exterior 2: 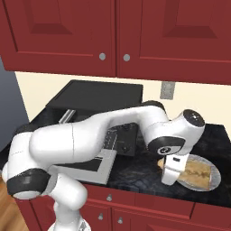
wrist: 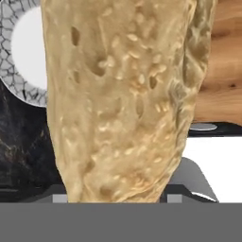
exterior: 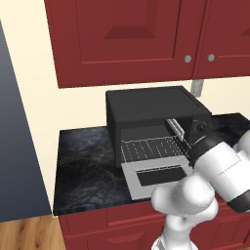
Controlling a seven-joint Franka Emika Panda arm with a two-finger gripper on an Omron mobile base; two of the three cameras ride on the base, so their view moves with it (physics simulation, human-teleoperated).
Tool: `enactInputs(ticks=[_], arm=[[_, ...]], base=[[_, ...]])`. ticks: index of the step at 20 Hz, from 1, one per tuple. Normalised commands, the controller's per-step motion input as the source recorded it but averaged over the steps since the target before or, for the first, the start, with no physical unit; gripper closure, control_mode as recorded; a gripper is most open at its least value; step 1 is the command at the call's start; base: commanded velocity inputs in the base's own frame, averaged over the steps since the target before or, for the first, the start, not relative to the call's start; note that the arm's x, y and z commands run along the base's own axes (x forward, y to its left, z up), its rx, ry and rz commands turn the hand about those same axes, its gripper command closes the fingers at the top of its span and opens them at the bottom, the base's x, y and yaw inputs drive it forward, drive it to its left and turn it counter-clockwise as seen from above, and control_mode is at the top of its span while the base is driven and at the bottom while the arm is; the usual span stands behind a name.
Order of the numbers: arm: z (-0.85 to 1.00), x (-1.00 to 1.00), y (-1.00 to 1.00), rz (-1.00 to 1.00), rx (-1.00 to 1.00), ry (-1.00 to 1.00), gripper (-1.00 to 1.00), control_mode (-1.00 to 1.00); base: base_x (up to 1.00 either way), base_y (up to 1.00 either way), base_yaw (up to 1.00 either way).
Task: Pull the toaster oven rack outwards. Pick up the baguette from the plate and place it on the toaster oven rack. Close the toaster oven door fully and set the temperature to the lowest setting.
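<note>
Dark marble counter [exterior: 83,161] right of toaster oven [exterior: 146,110]: jaws closed around baguette [exterior 2: 195,170] above plate [exterior 2: 215,180], pick-up in hand; move toward rack [exterior: 149,149] coming next.

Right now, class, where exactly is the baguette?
In the right base view the baguette is held above the plate at the counter's right end, right of the toaster oven, with the gripper down over its left end.

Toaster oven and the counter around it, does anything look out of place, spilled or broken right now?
Nothing stands out. The toaster oven sits square on the counter with its door folded down flat and the rack level. The baguette is held above the plate by the gripper. No spill or damage shows.
</note>
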Motion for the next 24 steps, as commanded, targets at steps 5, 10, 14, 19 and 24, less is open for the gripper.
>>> enactInputs(ticks=[5,10,14,19,24], arm=[[0.37,-0.68,1.00,0.06,-0.26,0.00,1.00,-1.00],[0.38,-0.24,1.00,0.01,-0.20,-0.02,1.00,-1.00],[0.45,0.00,1.00,0.00,-0.12,0.00,1.00,-1.00],[0.22,0.22,0.69,0.00,-0.01,0.00,1.00,-1.00],[0.13,0.27,0.18,0.00,0.16,0.00,1.00,-1.00]], base=[[0.00,0.00,0.00],[0.00,0.00,0.00],[0.00,0.00,0.00],[0.00,0.00,0.00],[0.00,0.00,0.00]])
